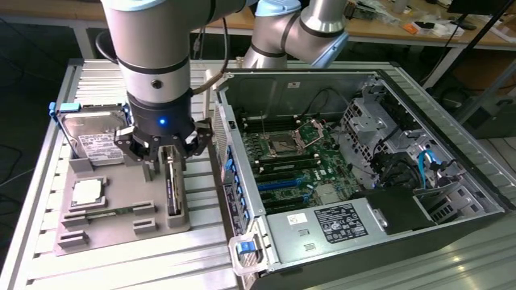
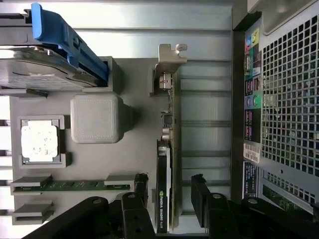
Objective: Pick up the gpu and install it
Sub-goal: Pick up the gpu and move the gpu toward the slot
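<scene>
NVIDIA lettering on gpu (image 2: 164,169) edge, upright between spread fingers (image 2: 198,191)

NVIDIA QUADRO, printed on the gpu (image 2: 164,169) edge

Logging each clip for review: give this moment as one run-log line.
claw: open, straddling gpu | gpu: on edge in gray holder, not lifted | computer case: side open

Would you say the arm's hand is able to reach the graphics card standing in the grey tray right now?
Probably yes: the open hand hangs right over the graphics card, a finger on each side, nothing between.
</scene>
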You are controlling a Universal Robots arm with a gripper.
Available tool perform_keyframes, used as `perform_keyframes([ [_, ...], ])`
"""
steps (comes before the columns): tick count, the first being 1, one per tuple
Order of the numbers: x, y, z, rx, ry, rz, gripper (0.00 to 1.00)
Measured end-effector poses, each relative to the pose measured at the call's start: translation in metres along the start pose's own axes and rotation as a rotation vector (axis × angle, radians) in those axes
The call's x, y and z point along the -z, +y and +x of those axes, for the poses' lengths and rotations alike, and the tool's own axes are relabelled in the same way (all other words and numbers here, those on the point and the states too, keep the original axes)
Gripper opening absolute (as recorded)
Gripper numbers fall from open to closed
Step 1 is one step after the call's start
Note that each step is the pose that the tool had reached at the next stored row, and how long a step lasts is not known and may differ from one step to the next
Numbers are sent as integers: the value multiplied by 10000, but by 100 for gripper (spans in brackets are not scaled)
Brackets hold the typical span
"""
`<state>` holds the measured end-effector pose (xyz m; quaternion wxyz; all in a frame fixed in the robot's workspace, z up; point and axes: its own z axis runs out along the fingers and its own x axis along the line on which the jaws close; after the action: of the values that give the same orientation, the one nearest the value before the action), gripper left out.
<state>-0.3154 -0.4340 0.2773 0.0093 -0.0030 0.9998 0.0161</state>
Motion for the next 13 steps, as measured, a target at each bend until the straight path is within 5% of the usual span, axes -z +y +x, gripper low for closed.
perform_keyframes([
  [13,-239,-26,-7,24,1,0,48],
])
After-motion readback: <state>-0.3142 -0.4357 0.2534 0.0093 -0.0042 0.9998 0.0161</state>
